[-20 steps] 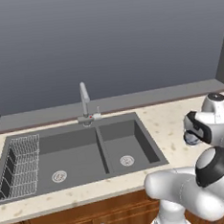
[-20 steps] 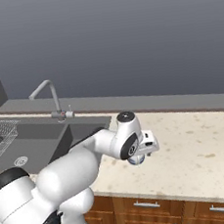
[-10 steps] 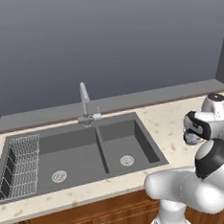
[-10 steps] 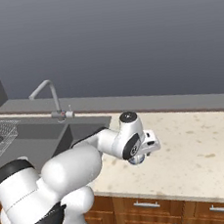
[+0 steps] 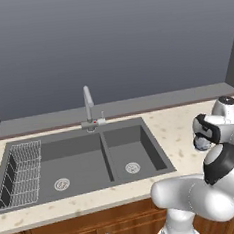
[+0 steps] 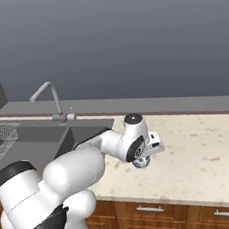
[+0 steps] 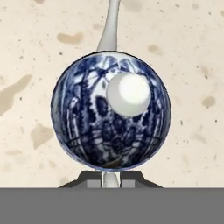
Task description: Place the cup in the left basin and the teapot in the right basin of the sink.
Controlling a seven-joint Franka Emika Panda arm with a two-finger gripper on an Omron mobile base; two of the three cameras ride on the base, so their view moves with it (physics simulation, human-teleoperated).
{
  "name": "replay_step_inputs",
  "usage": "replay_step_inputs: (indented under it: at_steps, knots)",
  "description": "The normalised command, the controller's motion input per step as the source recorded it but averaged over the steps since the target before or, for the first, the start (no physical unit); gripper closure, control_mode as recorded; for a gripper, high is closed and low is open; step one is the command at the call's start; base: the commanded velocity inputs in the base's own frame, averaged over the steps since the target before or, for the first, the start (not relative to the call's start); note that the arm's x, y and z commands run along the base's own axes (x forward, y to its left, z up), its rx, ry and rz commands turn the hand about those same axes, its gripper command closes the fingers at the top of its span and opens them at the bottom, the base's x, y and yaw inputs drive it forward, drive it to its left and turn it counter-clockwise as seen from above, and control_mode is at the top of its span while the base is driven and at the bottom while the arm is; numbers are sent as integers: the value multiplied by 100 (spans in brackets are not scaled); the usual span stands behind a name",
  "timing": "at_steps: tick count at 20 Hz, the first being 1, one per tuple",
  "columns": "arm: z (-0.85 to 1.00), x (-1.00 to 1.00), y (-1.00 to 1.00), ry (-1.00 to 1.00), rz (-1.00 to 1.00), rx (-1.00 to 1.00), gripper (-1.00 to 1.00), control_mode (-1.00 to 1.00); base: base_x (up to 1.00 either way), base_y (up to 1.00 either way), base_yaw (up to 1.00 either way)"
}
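The blue-and-white teapot (image 7: 100, 127) stands on the speckled counter to the right of the sink (image 5: 166, 171), seen from above with its white lid knob and its spout pointing away. My gripper (image 7: 110, 180) hangs straight above it, shut on the teapot's thin white handle, which sits between the dark fingertips (image 7: 89, 181). In the base views the hand (image 5: 206, 131) covers most of the teapot (image 6: 140, 163). The left basin (image 5: 72, 158) with its wire rack (image 5: 22, 172) and the right basin (image 5: 123, 151) hold nothing. The cup is out of view.
A slim silver faucet (image 5: 89, 105) rises behind the divider between the basins. Speckled beige counter (image 6: 207, 156) stretches to the right of the teapot. A dark wall with a low ledge (image 5: 153, 102) runs along the back.
The jaws have closed from wide open onto the teapot's handle. The arm and the teapot have hardly moved.
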Motion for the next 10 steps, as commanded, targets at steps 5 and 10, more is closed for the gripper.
replay_step_inputs:
  at_steps: [5,10]
  knots:
    - [-3,-2,19,0,7,0,100,-100,0,0,0]
    - [0,-7,42,-2,8,0,100,-100,0,0,0]
